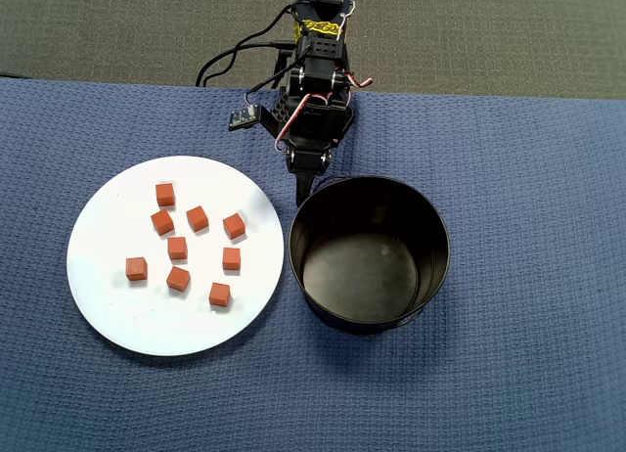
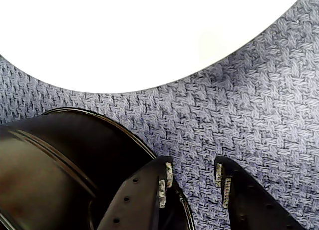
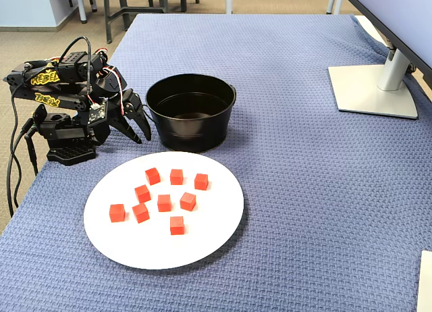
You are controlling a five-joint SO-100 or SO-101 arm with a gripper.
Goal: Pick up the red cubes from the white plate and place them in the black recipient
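I see nine red cubes [image 1: 192,243] on the white plate [image 1: 117,315], none in the black recipient [image 1: 430,266]. In the overhead view the plate sits on the left of the blue woven cloth [image 1: 548,227] and the recipient just to its right, rims close but a thin strip of cloth shows between them. Cubes cluster loosely around the plate's middle, each apart from the others, none stacked. The recipient stands upright, inside bare and shiny.

The arm is folded at the far edge of the cloth in the overhead view. The gripper [image 3: 137,134] points down toward the cloth, just beside the recipient's wall on its left in the fixed view. I can't tell if the tips touch the cloth. In the wrist view the gripper [image 2: 194,177] has its two fingers parted with a clear gap of cloth between them, holding nothing. One finger [image 2: 149,200] overlaps the recipient's rim in that view, the other is over bare cloth. The plate's edge fills the top of the wrist view; no cubes visible there.

In the fixed view a monitor stand [image 3: 378,89] sits on the far right of the cloth, well apart from plate and recipient.
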